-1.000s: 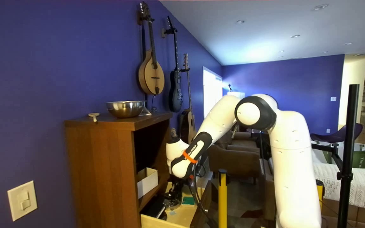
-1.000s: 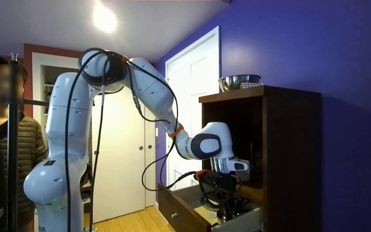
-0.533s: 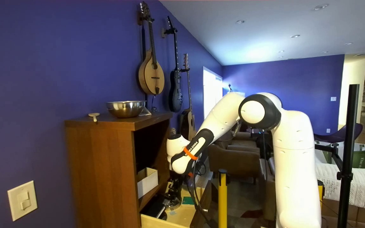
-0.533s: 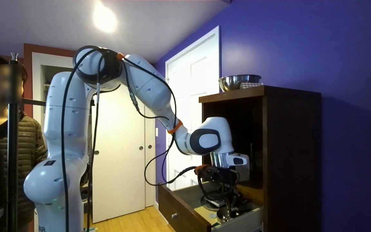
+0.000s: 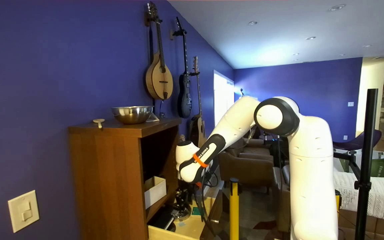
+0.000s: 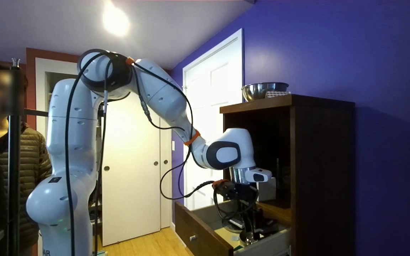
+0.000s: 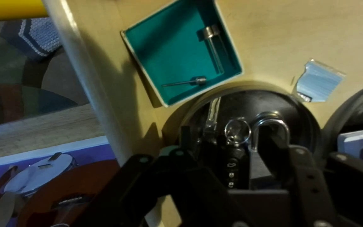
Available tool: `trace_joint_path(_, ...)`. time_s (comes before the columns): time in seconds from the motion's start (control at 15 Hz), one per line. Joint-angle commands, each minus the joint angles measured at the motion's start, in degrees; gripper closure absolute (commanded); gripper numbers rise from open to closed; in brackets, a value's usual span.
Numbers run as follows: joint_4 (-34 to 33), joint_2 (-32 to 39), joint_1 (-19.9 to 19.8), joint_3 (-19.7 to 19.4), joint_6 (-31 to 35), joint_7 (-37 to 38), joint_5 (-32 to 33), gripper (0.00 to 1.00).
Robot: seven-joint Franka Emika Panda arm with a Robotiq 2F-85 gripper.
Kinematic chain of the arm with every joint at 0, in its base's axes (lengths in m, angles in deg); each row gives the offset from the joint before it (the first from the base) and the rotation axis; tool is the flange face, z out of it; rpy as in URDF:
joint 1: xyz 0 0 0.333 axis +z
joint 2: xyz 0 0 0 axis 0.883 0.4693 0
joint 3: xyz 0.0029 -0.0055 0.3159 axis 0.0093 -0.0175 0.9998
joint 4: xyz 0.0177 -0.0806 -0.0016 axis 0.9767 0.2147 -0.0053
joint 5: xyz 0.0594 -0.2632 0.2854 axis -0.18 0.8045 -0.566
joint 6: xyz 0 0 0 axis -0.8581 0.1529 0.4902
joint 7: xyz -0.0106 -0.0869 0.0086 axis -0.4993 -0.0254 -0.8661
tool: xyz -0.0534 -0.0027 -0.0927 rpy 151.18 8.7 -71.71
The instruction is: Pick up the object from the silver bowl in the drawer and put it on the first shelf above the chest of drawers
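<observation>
Poised over a silver bowl [image 7: 247, 101] in a pulled-out drawer [image 7: 282, 37], with the gripper [image 7: 227, 137] aimed downward, presumably to pass inside the rim without tipping it. Spread wide at the fingers [image 7: 186, 137], with nothing visibly clasped. Too dark in the wrist view to say whether touching the contents or just above them.

Within the bowl, seen between the fingers: a car key fob [image 7: 232, 167], a slim bright metal piece [image 7: 213, 116] close to the rim, and an apparent padlock [image 7: 258, 162], partly hidden by one finger. Named in the task only as the object, so hard to single out; judged to be one of these, not yet lifted.

Boxed just beside, likely against rolling away: two small metal bits [image 7: 211, 32] in a teal-lined box [image 7: 169, 56].

Above the drawer, in both exterior views: the first shelf [image 5: 160, 204] of the chest of drawers [image 5: 108, 176], partly taken up by a white box [image 5: 155, 193]. Best closed next, by judgement, on a single item, then raised past the rim and backed out before turning in to the shelf, at some risk of snagging neighboring pieces.
</observation>
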Motion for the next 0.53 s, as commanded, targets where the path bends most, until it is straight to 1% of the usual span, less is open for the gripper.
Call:
trace_joint_path(0.0,1.5,-0.2,0.3,0.8,3.3,0.8,-3.6,0.11)
trace_joint_path(0.07,1.5,-0.1,0.3,1.0,4.2,0.9,-4.3,0.03)
trace_joint_path(0.27,1.5,0.7,0.3,1.1,6.5,1.1,-4.8,0.05)
trace_joint_path(0.33,1.4,1.1,0.3,1.0,6.9,1.2,-4.7,0.07)
trace_joint_path(0.4,1.3,1.5,0.2,1.0,7.0,1.0,-5.0,0.14)
trace_joint_path(0.47,1.3,2.0,0.1,1.0,7.3,0.5,-5.7,0.24)
